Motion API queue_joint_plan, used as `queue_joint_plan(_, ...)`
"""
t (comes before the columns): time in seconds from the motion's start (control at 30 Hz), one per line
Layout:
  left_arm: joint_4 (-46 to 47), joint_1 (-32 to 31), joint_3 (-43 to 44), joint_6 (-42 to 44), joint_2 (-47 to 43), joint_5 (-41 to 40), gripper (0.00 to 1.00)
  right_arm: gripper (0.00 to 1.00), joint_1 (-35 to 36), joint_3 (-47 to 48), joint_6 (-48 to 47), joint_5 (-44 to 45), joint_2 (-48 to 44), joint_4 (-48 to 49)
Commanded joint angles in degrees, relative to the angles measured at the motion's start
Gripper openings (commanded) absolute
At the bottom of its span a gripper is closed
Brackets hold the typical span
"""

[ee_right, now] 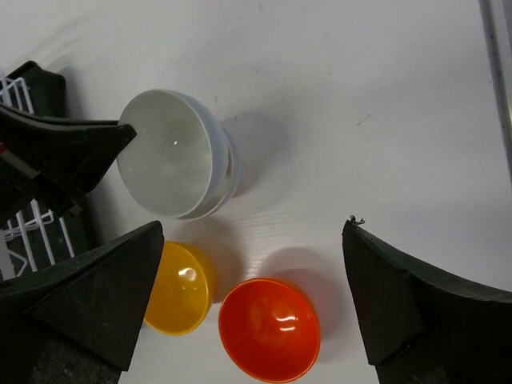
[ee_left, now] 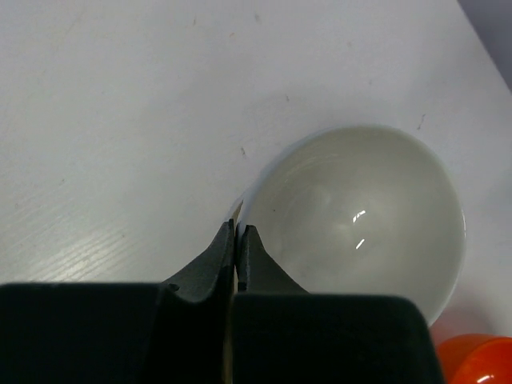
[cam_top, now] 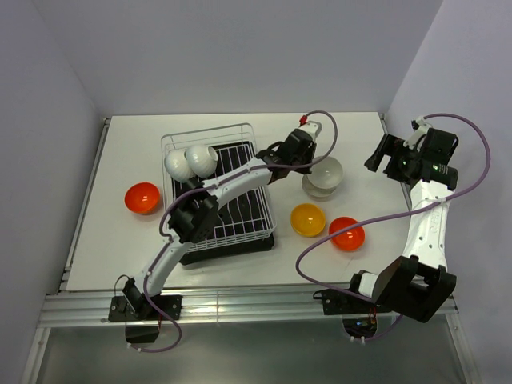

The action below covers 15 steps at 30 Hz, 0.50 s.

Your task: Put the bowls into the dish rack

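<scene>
**Your left gripper is clamped on the white bowl at its rim.**
It looks glossy, light and slippery, so pinch firmly; the right gripper gapes empty.

The white table is lit brightly and evenly from overhead, with soft shadows cast beside the bowls, small glints caught in the pale bowl, and wrist-view foregrounds left blurred.
</scene>
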Motion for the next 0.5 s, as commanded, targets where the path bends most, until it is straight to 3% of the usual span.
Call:
queue_joint_plan(0.0, 8.42, 0.80, 4.47, -2.53, -7.80, 2.88, 0.00, 1.00, -0.56, 1.46, 1.55, -4.99, -2.37, 2.09)
queue_joint_plan(0.23, 9.66, 1.94, 0.69, -3.84, -15.44, 5.34, 0.00, 1.00, -0.56, 2.86, 10.60, -19.39, -3.33, 9.21)
queue_joint_plan(0.47, 9.66, 7.47, -3.26, -10.95, -22.13, 13.50, 0.00, 1.00, -0.04, 3.04, 31.31, -32.68, -1.49, 26.49)
